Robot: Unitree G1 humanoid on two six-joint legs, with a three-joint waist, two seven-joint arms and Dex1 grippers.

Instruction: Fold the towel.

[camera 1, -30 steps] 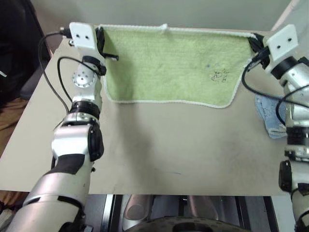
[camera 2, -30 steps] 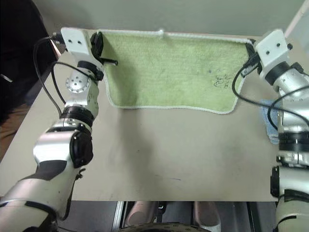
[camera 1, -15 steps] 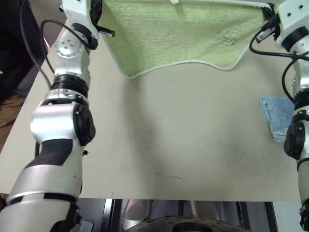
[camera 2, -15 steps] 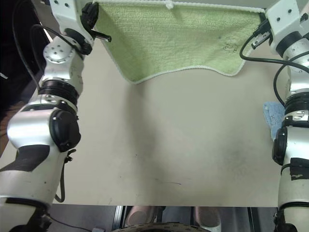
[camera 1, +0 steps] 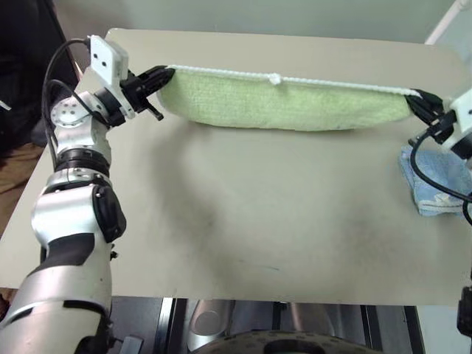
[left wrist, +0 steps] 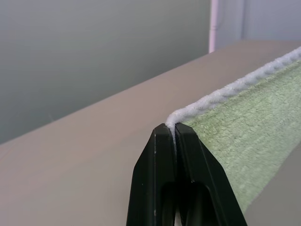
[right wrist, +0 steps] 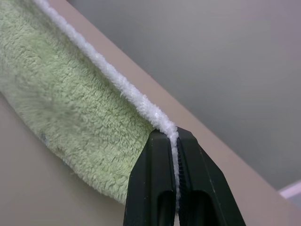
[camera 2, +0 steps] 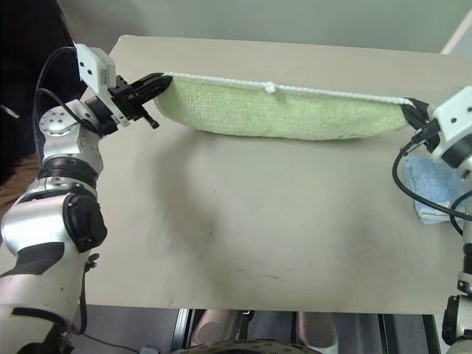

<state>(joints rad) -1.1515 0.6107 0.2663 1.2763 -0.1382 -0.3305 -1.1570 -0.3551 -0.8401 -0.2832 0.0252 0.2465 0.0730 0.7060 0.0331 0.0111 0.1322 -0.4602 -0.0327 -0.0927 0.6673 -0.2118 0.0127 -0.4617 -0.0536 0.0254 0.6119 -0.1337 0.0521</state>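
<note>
At upper left of the head view I had the left gripper (camera 1: 164, 72) pinched tight on one top corner of the towel (camera 1: 284, 107), fingers pressed together with the white stitched edge (left wrist: 221, 96) caught between them. Left wrist view confirmed it: both black fingertips (left wrist: 175, 134) clamped flat on the white cord right at the corner. Over at the right edge of the frame, the right gripper (camera 1: 417, 99) was likewise squeezed onto the opposite top corner; right wrist view showed the edge cord running straight down into the seam between its two fingers (right wrist: 160, 155).

Between the two grippers the towel's top edge ran taut across the upper part of the frame, small white loop tag (camera 1: 274, 78) sitting about mid-span on that edge. Green terry hung below the edge as a shallow band, its lower side close over the table (camera 1: 243, 221); I couldn't tell if it touched. Light blue towel (camera 1: 431, 184) lay folded on the table at the right edge of frame, just below the right gripper.
</note>
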